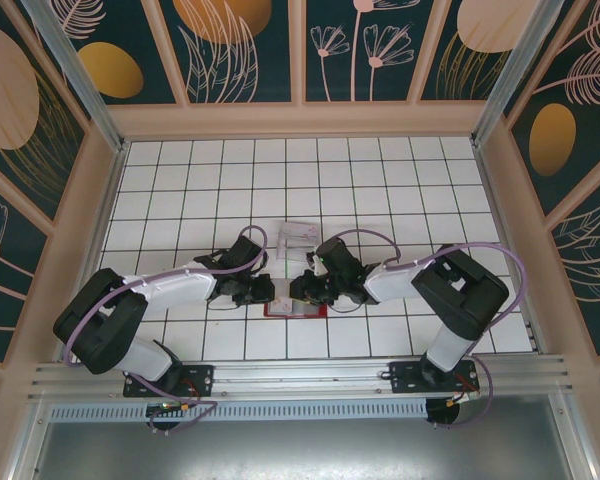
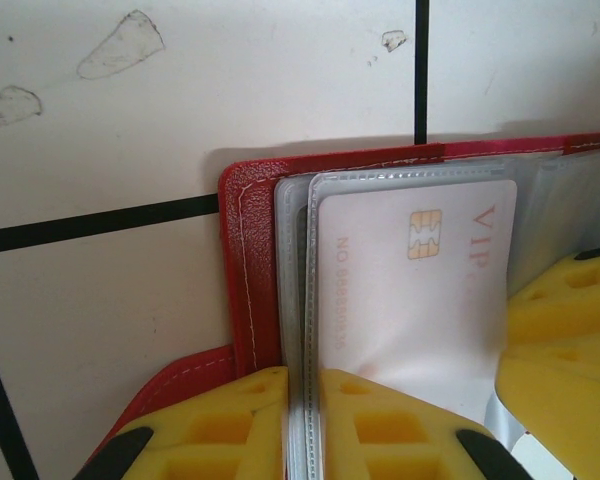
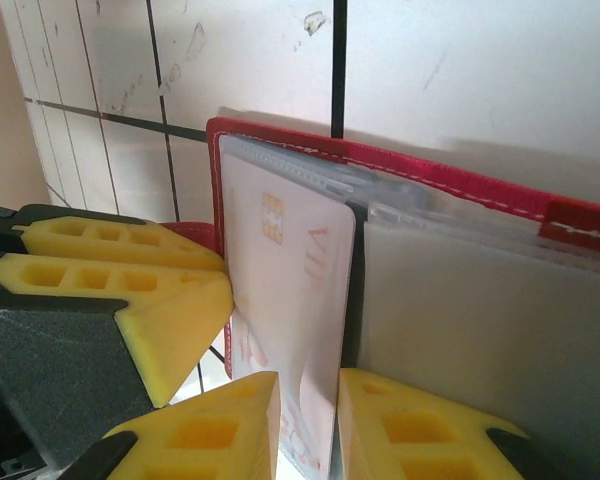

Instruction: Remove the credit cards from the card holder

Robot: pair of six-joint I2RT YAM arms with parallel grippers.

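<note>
The red card holder (image 1: pixel 295 311) lies open on the tiled table between both arms. Its red edge (image 2: pixel 248 260) frames clear plastic sleeves. My left gripper (image 2: pixel 302 380) is shut on the edge of those sleeves, its yellow fingers (image 2: pixel 230 425) on either side. A white credit card (image 2: pixel 410 290) with a gold chip and "VIP" lettering sits in the front sleeve. In the right wrist view the same card (image 3: pixel 290 270) stands up from the card holder (image 3: pixel 460 178), and my right gripper (image 3: pixel 308 385) is part open around its lower edge. The two grippers (image 1: pixel 265 292) (image 1: pixel 305 290) nearly touch.
A small pale flat pile (image 1: pixel 298 238) lies on the tiles just behind the grippers. Wooden walls (image 1: pixel 90 230) ring the white tiled table (image 1: pixel 400 180). The left gripper's yellow fingers (image 3: pixel 110 270) sit close beside my right gripper.
</note>
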